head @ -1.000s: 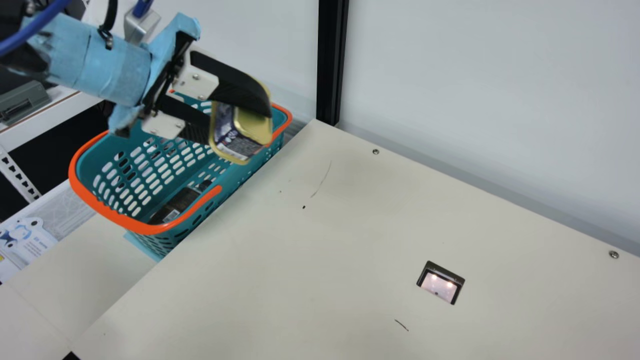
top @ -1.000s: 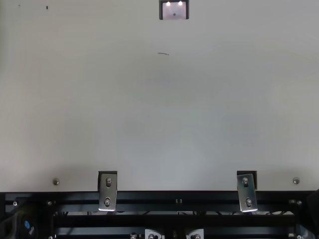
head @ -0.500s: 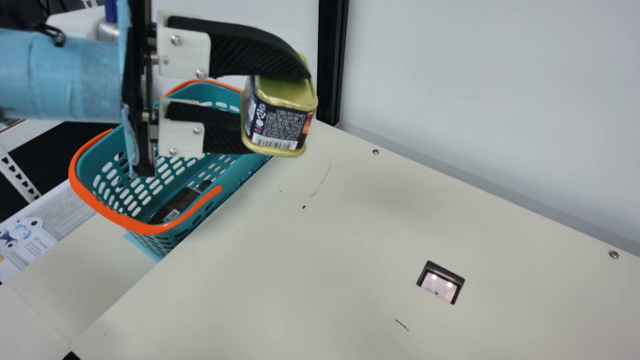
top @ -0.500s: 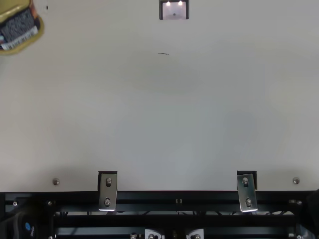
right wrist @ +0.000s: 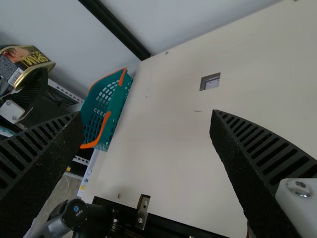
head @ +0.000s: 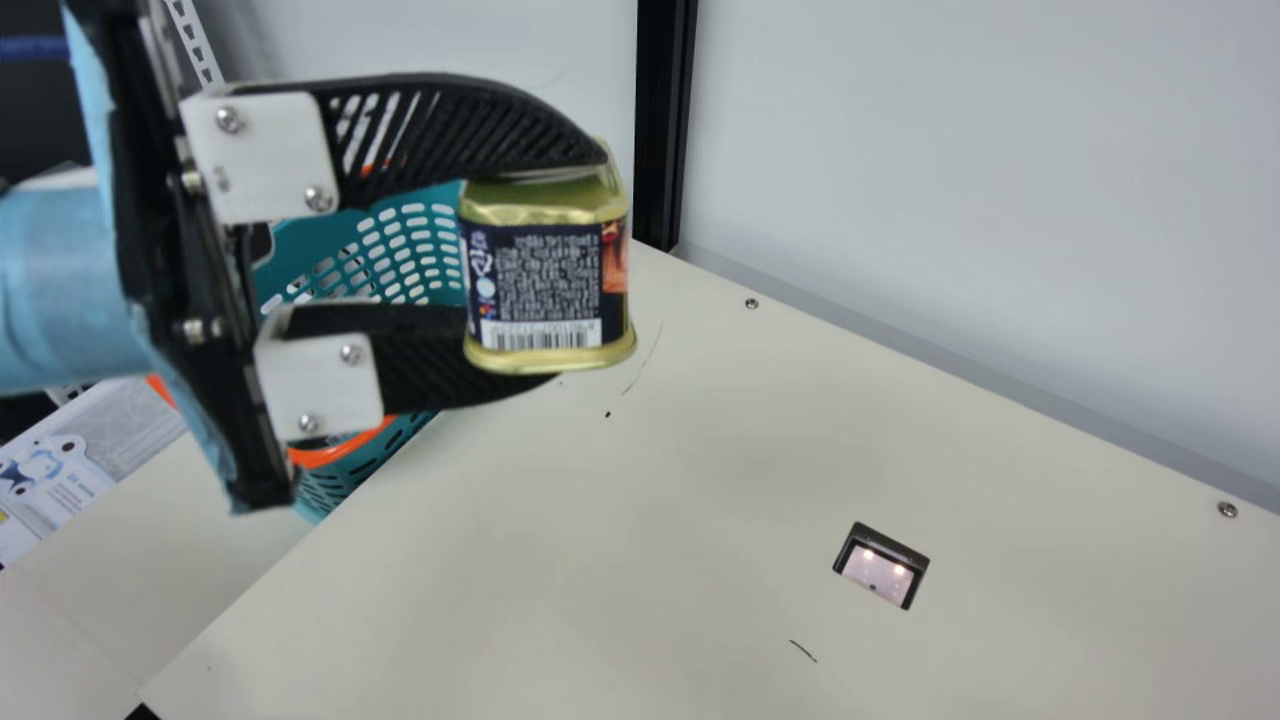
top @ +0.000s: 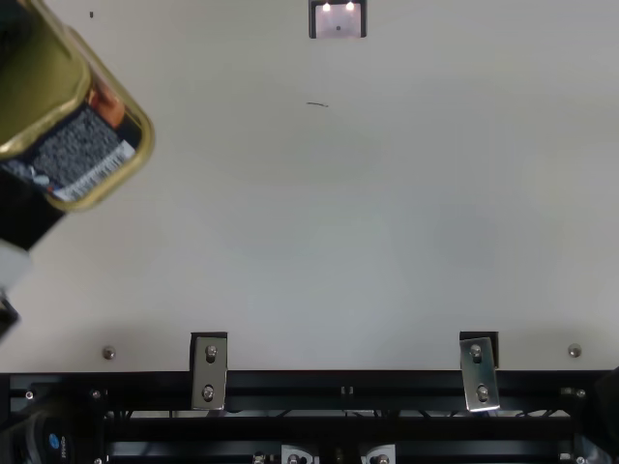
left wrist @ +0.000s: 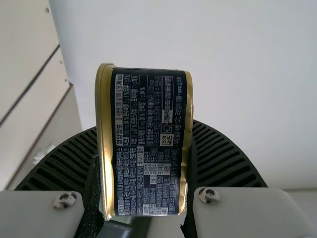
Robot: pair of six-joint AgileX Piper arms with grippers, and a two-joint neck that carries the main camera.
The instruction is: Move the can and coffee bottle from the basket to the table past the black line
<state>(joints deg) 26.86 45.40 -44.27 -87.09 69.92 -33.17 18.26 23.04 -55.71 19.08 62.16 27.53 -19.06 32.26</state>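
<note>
Over the cream worktop (head: 760,480), the left gripper (head: 578,267) has its black ribbed fingers (head: 500,130) clamped around a gold-rimmed, dark-labelled metal can (head: 548,275), near the orange-rimmed teal plastic basket (head: 335,456). The right gripper (right wrist: 144,115) is spread wide.

2 views, main and steeper top, look down on the same table (head: 690,500)

Open room above the table (head: 720,500), basket (head: 330,457) behind left tool (head: 580,266)
</note>
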